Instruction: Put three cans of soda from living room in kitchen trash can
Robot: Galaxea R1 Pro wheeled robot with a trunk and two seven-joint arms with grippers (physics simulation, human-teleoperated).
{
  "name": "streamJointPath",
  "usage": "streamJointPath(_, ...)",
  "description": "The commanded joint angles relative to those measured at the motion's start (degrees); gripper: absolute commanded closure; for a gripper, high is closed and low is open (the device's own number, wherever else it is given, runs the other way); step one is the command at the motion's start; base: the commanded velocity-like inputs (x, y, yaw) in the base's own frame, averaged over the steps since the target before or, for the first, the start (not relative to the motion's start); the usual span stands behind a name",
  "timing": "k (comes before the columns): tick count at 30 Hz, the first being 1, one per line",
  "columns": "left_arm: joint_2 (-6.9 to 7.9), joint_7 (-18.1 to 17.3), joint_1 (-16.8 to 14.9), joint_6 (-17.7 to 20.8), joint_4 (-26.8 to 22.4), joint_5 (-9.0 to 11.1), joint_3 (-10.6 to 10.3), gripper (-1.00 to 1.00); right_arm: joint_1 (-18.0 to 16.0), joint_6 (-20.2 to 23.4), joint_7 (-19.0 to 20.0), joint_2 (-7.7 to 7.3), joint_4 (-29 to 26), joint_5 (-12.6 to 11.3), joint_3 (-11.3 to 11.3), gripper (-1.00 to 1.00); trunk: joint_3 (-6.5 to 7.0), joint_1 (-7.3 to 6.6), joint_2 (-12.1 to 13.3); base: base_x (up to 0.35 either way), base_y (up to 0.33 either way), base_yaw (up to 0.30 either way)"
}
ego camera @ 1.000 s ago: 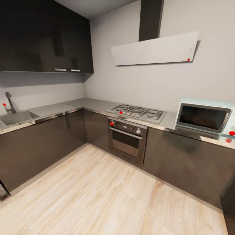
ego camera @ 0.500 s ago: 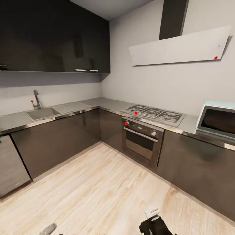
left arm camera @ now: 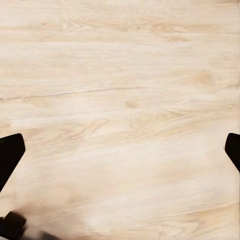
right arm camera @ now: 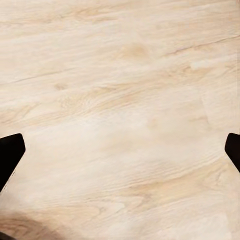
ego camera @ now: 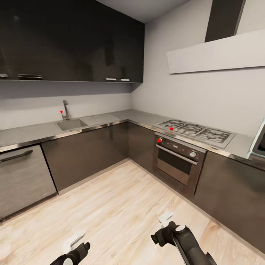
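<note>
Kitchen (ego camera: 110, 121) is all around. Both grippers hang low over the wood floor (ego camera: 121, 206).

The left gripper (ego camera: 75, 244) pokes up at the near edge of the head view, and most of its arm is cut off. In the left wrist view, its two dark fingertips (left arm camera: 10, 152) sit far apart at the sides, with bare floor (left arm camera: 120, 110) between them. It is spread wide and holds nothing.

The right gripper (ego camera: 165, 224) is beside it, a bit farther ahead. Its dark arm runs off the near edge of the head view. In the right wrist view, its fingertips (right arm camera: 10, 150) are also far apart over bare floor (right arm camera: 120, 110). It holds nothing too.

Far ahead of the left gripper is the steel surface (ego camera: 33, 130) with a sink (ego camera: 71, 124) and a tap (ego camera: 66, 109). Dark cupboards (ego camera: 70, 40) hang above.

Far ahead of the right gripper is the oven (ego camera: 178, 162), with the hob (ego camera: 195, 130) on top. The white hood (ego camera: 217, 55) is cut off at the side. A thin pale blue bit of the microwave (ego camera: 260, 141) shows at the edge; the rest is cut off.
</note>
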Motion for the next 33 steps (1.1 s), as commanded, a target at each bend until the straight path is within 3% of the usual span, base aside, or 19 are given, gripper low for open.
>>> streamJointPath(1,-0.06,0.01,-0.01,-0.09,0.03,0.02,-0.02,-1.0,1.26,0.04,0.1,-0.04,-1.95,0.01,0.02,-1.0,0.0,0.0,0.0,0.0,0.0,0.3)
streamJointPath(4,-0.13,0.03,-0.01,-0.2,0.0,0.02,-0.03,-1.0,4.23,0.71,0.21,-0.08,-7.4,0.06,0.05,-1.0,0.0,0.0,0.0,0.0,0.0,0.3)
streamJointPath(7,-0.17,0.05,0.27,-0.52,-0.49,0.0,0.0,-1.0,9.71,6.51,0.26,-0.13,-16.14,0.04,-0.05,-1.0,0.0,0.0,0.0,0.0,0.0,0.3)
streamJointPath(11,-0.18,0.06,0.47,-0.86,-0.67,-0.03,0.05,-1.0,11.97,9.41,0.27,-0.14,-19.76,0.05,-0.21,-1.0,0.0,0.0,0.0,0.0,0.0,0.3)
streamJointPath(18,-0.17,0.69,1.52,-2.33,-2.16,-0.04,0.17,-1.0,13.05,10.97,0.51,-0.18,-21.62,-0.13,-0.71,-1.0,0.0,0.0,0.0,-0.09,0.083,0.243)
streamJointPath(20,-0.23,2.28,1.72,-2.58,-2.51,0.04,0.19,-1.0,13.09,11.11,0.54,-0.09,-21.63,-0.24,-0.67,-1.0,0.0,0.0,0.0,-0.207,0.212,0.053)
streamJointPath(28,-0.23,3.26,3.58,-2.7,-5.94,0.31,0.28,-1.0,13.07,11.95,0.34,0.37,-21.64,0.1,-0.31,-1.0,0.0,0.0,0.0,-0.221,0.241,0.014)
streamJointPath(32,-0.03,3.27,4.74,-2.75,-7.68,2.17,0.38,-1.0,12.75,12.05,0.32,0.4,-21.48,0.11,-0.34,-1.0,0.0,0.0,0.0,-0.208,0.274,0.001)
streamJointPath(33,0.16,3.28,5.13,-2.87,-8.21,3.59,0.51,-1.0,11.99,12.13,0.34,0.39,-20.55,0.08,-0.39,-1.0,0.0,0.0,0.0,-0.202,0.282,0.011)
